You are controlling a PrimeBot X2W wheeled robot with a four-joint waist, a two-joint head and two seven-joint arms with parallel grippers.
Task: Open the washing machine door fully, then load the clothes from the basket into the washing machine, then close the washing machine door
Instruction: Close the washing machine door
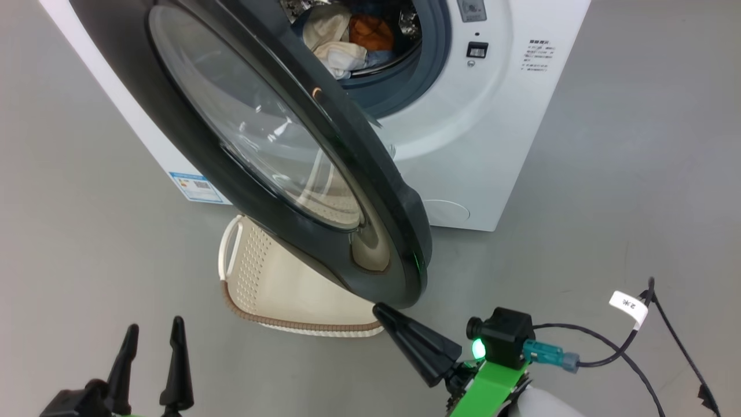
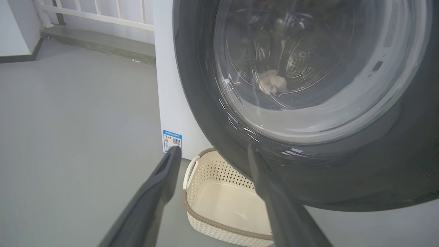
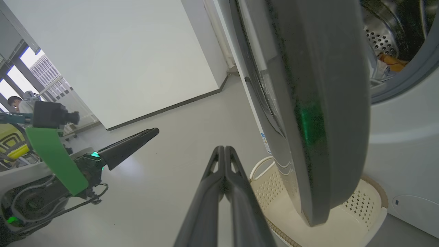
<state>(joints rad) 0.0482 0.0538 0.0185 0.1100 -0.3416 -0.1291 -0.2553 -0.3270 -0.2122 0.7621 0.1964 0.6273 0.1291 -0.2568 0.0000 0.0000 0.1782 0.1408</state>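
At 6 o'clock under the washing machine door, likely rigid, heavy, slick: push its free rim edge with the pressed-together right gripper, left gripper spread, empty.

Black tapered fingers, green bracket, black camera, white cable tag

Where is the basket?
In the head view, the basket sits on the floor at lower centre, in front of the washing machine, partly beneath its open door.

Bright, even light; glare streaks the washing machine door; wrist-view edges bow.
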